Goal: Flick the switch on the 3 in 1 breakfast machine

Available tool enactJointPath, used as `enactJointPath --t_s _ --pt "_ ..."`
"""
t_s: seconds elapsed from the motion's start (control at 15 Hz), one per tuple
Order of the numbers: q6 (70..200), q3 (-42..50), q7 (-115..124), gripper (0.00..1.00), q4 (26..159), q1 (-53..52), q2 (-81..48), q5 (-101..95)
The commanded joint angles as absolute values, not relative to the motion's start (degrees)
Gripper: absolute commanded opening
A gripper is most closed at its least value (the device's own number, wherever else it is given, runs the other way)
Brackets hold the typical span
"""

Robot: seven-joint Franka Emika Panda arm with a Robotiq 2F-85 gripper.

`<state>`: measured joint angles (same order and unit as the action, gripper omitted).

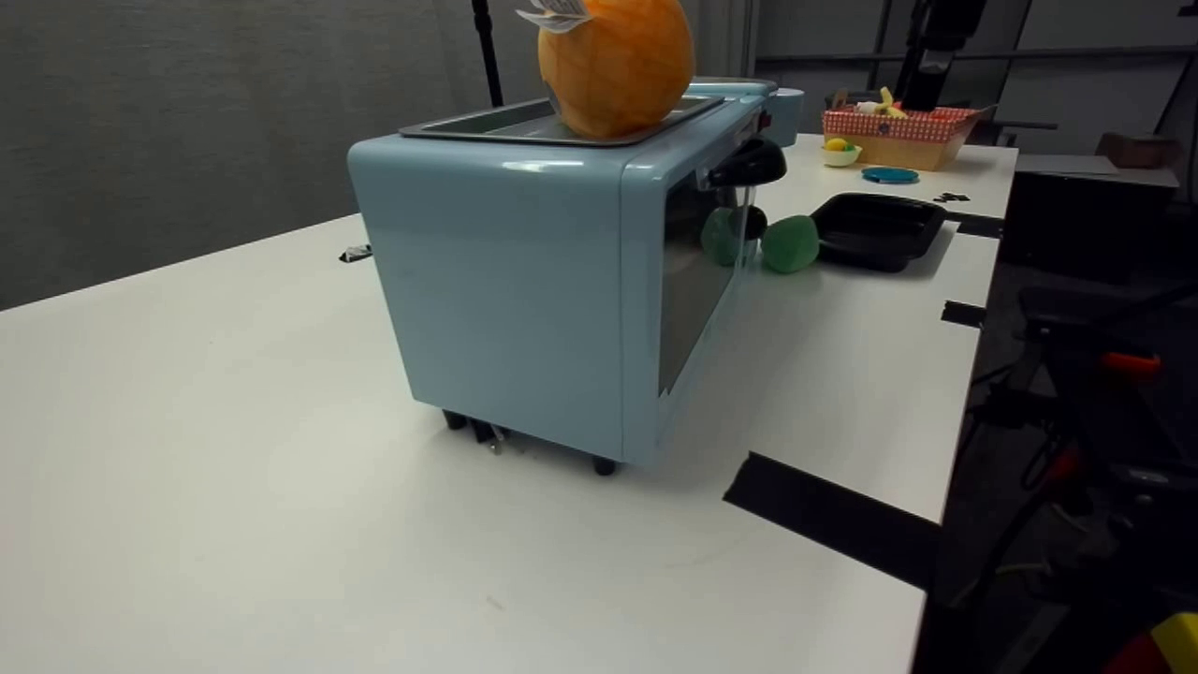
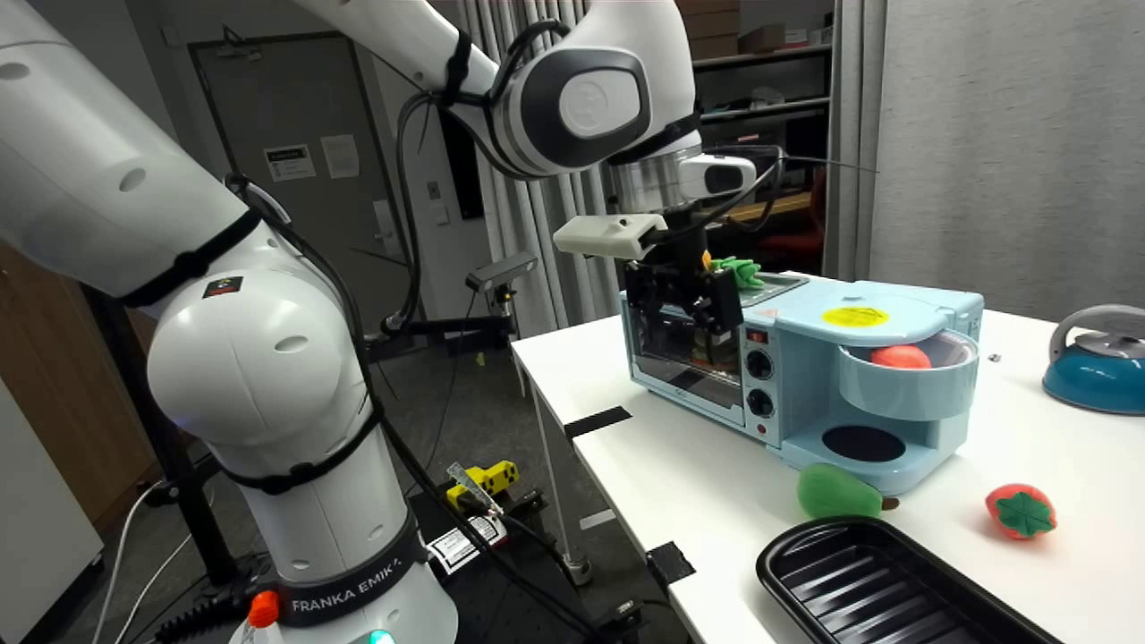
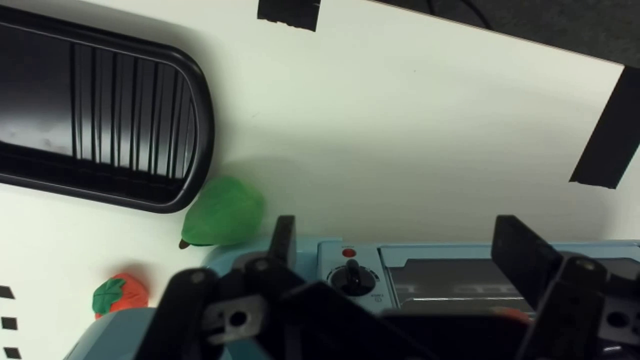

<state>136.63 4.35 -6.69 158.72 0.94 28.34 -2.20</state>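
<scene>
The pale blue breakfast machine [image 1: 496, 281] stands on the white table and also shows in an exterior view [image 2: 809, 385]. Its red switch [image 2: 757, 336] sits above two dark knobs on the front panel. In the wrist view the machine's front [image 3: 440, 250] shows a dark knob [image 3: 352, 277] and a red light; the switch is hidden behind the gripper parts. My gripper [image 2: 684, 309] hangs in front of the oven door, left of the switch, and shows at the top of an exterior view [image 1: 922, 94]. Its fingers [image 3: 392, 230] are wide apart with nothing between them.
An orange pumpkin [image 1: 618, 65] rests on the machine's top. A green pear [image 2: 839, 492], black pan [image 2: 859, 581] and red strawberry [image 2: 1022, 512] lie near its front. A teal kettle [image 2: 1096, 371] and a basket [image 1: 908, 145] stand farther along the table.
</scene>
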Motion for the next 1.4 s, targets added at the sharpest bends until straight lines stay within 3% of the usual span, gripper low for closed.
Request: enactJointPath --t_s 0.0,0.6,0.73,1.33 --pt "137.31 4.01 -6.19 1.00 157.33 -0.06 26.34 0.12" --pt "139.54 2.75 -5.08 1.00 152.40 -0.51 19.16 3.04" --pt "140.19 2.23 -4.79 0.74 151.54 -0.60 17.77 3.08" --pt "143.24 0.45 -4.25 0.05 147.84 -0.55 13.98 2.52"
